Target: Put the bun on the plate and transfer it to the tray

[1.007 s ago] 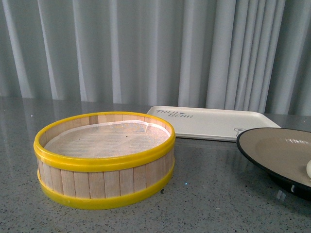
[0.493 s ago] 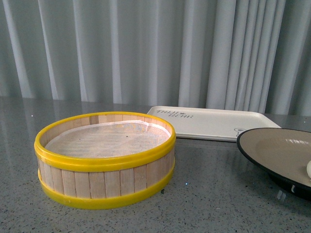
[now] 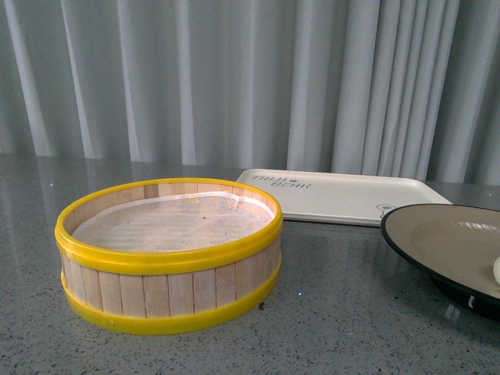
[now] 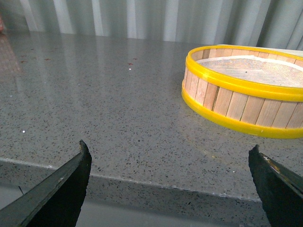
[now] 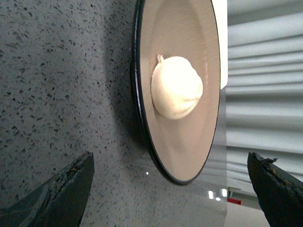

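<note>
A wooden steamer basket point(image 3: 168, 289) with yellow rims stands on the grey speckled table point(image 3: 336, 312), left of centre, with a pale paper liner point(image 3: 172, 223) lying flat inside it. Behind it to the right lies the cream tray point(image 3: 344, 199), with dark lettering near its far left corner. The black-rimmed plate point(image 3: 445, 242) sits at the right, cut off by the edge. A white sliver on it there is probably the bun point(image 3: 496, 271). Pale curtains point(image 3: 234, 78) hang behind.

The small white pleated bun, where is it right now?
The white pleated bun sits on the beige black-rimmed round plate at the front view's right edge, right of the yellow-rimmed wooden steamer basket.
</note>
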Robot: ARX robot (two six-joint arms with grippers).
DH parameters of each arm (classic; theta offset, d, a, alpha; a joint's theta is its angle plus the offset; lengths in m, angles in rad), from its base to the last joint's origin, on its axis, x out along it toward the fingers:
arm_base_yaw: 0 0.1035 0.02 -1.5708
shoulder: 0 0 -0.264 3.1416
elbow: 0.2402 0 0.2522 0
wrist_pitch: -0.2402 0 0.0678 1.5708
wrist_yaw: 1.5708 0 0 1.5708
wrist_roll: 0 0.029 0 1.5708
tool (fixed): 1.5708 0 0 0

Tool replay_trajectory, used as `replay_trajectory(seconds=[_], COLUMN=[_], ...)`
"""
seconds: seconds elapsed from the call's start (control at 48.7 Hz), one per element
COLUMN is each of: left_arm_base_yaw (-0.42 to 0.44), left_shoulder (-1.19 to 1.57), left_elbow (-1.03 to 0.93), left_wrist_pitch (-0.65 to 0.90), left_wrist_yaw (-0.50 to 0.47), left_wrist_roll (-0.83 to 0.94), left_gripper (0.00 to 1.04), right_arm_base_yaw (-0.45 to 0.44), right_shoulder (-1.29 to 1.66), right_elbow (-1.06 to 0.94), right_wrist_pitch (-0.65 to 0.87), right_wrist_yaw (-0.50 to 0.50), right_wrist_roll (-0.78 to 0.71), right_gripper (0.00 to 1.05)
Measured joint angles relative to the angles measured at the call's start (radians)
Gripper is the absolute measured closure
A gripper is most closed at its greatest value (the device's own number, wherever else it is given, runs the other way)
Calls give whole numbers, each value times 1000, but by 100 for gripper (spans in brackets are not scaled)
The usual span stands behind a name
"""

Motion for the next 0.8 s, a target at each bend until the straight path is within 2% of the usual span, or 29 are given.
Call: replay_trajectory(seconds=[0.205,0.534,0.555,0.657,0.801], left_arm_base_yaw=[0,0,0,0,0], left_shoulder=[0,0,0,0,0], left_elbow=[0,0,0,0,0], left_wrist_pitch=[0,0,0,0,0], left_wrist_yaw=[0,0,0,0,0], left_wrist_roll=[0,0,0,0,0], left_gripper=[7,7,7,7,7], right_arm_base_yaw=[43,55,53,32,15], right_shoulder=[95,204,212,275,311], right_elbow=[0,0,0,0,8], right_wrist_pitch=[93,174,179,248,282], right_wrist_yaw=[17,29,29,13,6], right_wrist_roll=[-48,-63,-63,-72,-78], right_gripper=[8,9,10,33,52])
